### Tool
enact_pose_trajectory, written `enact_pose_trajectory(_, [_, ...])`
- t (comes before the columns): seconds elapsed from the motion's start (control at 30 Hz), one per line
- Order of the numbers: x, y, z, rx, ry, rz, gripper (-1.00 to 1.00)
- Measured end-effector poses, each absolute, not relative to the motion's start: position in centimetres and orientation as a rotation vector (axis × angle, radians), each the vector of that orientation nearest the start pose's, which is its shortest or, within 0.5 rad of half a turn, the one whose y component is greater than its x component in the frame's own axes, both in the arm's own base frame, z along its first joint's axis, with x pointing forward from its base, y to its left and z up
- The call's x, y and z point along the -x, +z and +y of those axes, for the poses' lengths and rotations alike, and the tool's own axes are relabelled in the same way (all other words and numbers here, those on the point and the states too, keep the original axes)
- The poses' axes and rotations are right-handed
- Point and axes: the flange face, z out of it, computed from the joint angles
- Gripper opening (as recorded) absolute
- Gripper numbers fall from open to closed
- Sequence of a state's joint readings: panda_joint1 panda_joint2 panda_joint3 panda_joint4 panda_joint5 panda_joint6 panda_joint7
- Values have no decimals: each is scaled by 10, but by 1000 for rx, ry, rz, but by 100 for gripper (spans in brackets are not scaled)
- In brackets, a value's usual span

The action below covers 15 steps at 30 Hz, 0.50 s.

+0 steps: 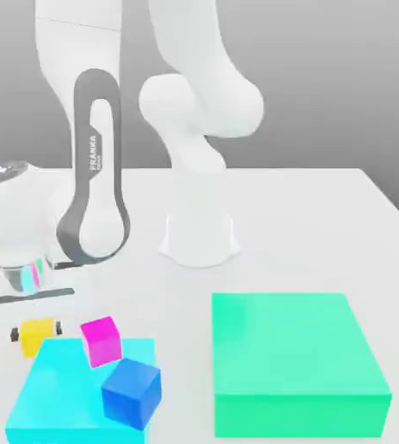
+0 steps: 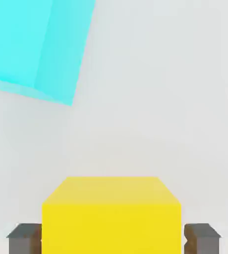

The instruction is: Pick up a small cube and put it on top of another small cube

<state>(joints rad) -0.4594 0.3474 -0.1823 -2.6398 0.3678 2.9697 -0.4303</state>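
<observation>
The gripper [image 1: 37, 332] has its fingers pressed on both sides of the yellow cube [image 1: 38, 335]. Just beside it the cyan block [image 1: 55, 401] crowds one side, carrying the magenta cube [image 1: 101, 340] and blue cube [image 1: 131, 392]; the green block [image 1: 295, 360] stands well apart across open table [image 1: 324, 225]

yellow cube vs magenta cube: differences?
Colour: the yellow cube is yellow, the magenta cube magenta. Support: yellow sits on the white table; magenta rests on the cyan block. Yellow lies between the tool fingers; magenta stands free. Both look similar in size.
</observation>
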Motion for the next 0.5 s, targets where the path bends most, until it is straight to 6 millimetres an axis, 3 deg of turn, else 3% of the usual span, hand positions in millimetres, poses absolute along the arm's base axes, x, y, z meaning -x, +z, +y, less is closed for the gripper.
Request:
enact_pose_trajectory(0.1, [-308,130,-271,3017,2,874,-100])
enact_pose_trajectory(0.3, [-309,186,-270,3015,2,875,-100])
enact_pose_trajectory(0.5, [-367,220,-236,2982,3,994,-100])
